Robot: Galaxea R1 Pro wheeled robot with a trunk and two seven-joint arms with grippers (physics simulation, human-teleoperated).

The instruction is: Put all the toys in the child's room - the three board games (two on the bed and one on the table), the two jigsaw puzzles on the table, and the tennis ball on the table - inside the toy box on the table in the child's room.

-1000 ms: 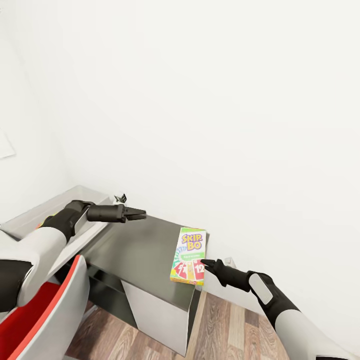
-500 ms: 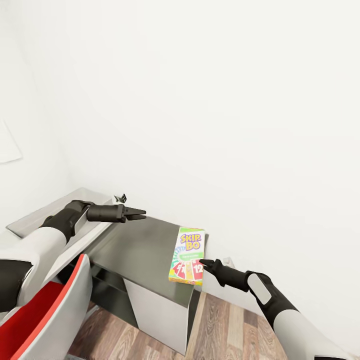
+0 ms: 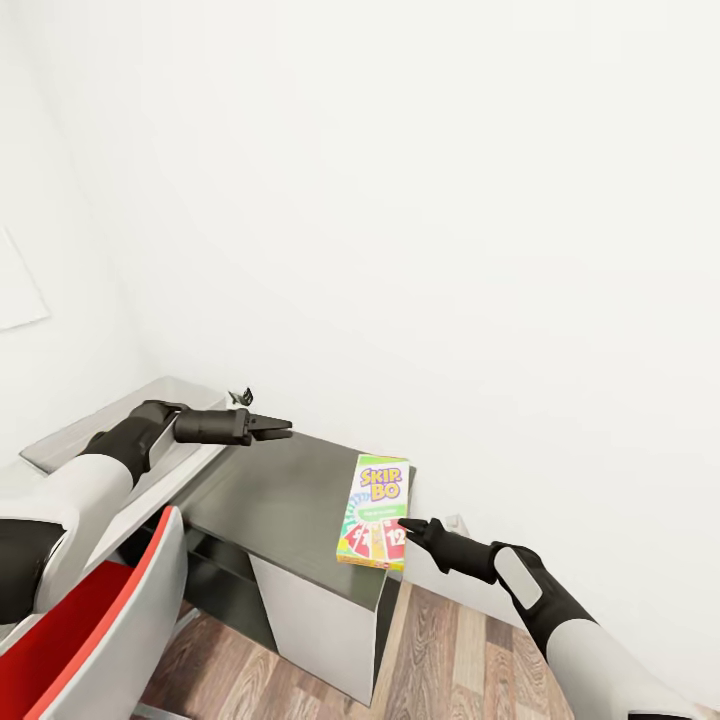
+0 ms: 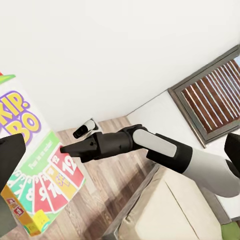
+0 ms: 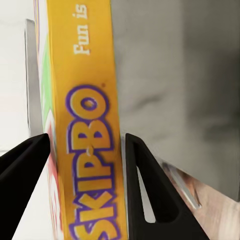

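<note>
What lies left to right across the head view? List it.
Chair → left pincer → board game → right pincer, its fingers either side of the game's edge.

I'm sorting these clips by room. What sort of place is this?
Probably a child's bedroom or study corner: a Skip-Bo game box is held by the right pincer in front of a grey desk unit against a white wall, a red and white chair is drawn up to it, and the floor is wood plank.
</note>
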